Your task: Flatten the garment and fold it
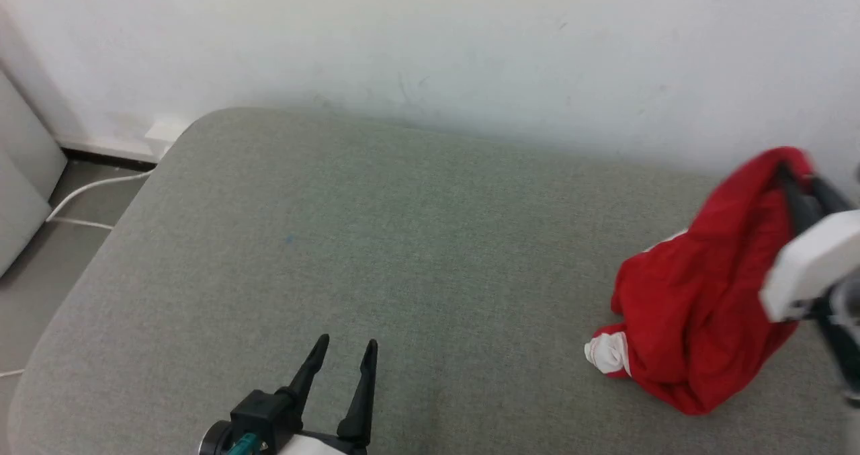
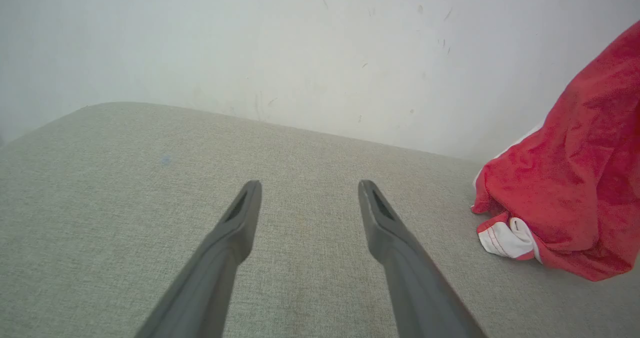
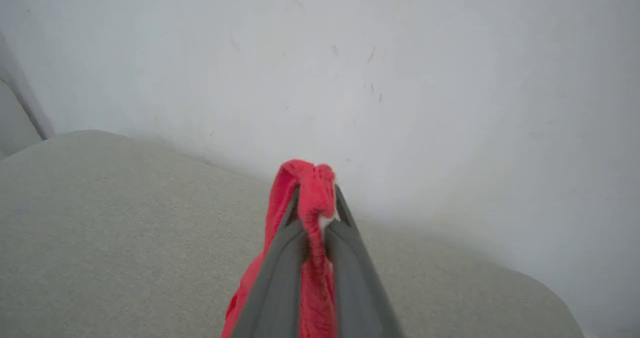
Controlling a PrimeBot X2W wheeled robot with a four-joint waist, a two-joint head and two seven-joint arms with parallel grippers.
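Right fingers (image 3: 280, 273) pinch garment (image 1: 685, 307) top; left fingers (image 2: 220, 263) spread, empty.
Looks soft, light, droopy; grab white hem (image 1: 608, 353) next.

The right gripper (image 1: 789, 176) is blurred, its fingertips buried in the top fold of the shorts (image 1: 692, 307) and its pale arm (image 1: 809, 260) cut off at the edge behind it. To the right of the left gripper (image 2: 310, 185), the shorts run out of the frame, so their full shape cannot be told.
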